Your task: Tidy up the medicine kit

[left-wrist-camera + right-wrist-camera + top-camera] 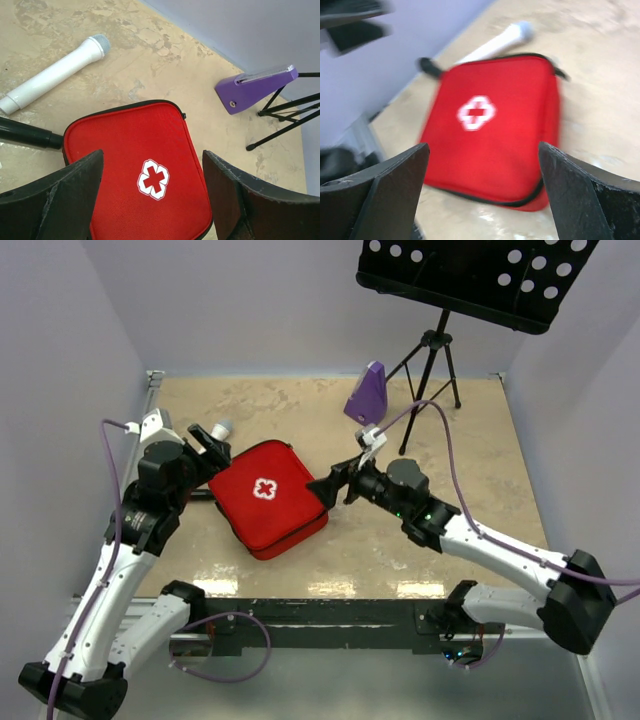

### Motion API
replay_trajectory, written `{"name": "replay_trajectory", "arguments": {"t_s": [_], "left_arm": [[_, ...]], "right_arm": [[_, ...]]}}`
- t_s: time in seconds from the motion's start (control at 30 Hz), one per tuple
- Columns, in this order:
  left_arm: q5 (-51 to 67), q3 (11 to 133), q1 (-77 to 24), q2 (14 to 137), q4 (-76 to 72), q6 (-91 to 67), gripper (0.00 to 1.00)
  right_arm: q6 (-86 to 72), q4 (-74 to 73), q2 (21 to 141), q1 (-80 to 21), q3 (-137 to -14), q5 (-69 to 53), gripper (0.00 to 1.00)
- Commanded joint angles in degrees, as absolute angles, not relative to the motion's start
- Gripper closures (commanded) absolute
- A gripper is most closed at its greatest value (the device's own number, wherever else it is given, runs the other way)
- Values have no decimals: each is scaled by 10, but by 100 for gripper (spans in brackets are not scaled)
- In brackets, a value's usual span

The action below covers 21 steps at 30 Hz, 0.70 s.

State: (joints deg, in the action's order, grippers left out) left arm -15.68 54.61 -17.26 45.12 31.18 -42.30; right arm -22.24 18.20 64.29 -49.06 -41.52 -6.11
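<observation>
The medicine kit (267, 498) lies zipped shut on the tan table, red side up with its white cross emblem showing. My left gripper (213, 452) hovers at the kit's far left corner, open, with nothing between its fingers. In the left wrist view the kit (135, 145) fills the gap under that gripper (152, 155). My right gripper (325, 485) stands open just off the kit's right edge and holds nothing. The right wrist view is blurred; the kit (495, 135) lies beyond that gripper (482, 146).
A white microphone (215, 430) (55, 75) lies behind the kit on the left. A black rod (27, 134) pokes out at the kit's left edge. The purple metronome (366, 392) (255, 90) stands at the back by a black music stand's tripod (432, 350). Walls close in on three sides.
</observation>
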Motion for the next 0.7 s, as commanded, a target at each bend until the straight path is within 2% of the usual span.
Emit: {"name": "replay_trajectory", "arguments": {"t_s": [0.0,0.33,0.5,0.67], "left_arm": [[-137,501,-170,459,314,-434,18],[-48,331,-170,434,284,-467,22],[-25,285,-170,443,230,-445,21],[46,285,-170,552,179,-401,23]], "right_arm": [[-279,170,738,-429,-445,-18,6],[-292,211,975,-396,-584,-132,7],[-294,236,1000,-396,-546,-177,11],[-303,276,968,-397,-448,-206,15]]}}
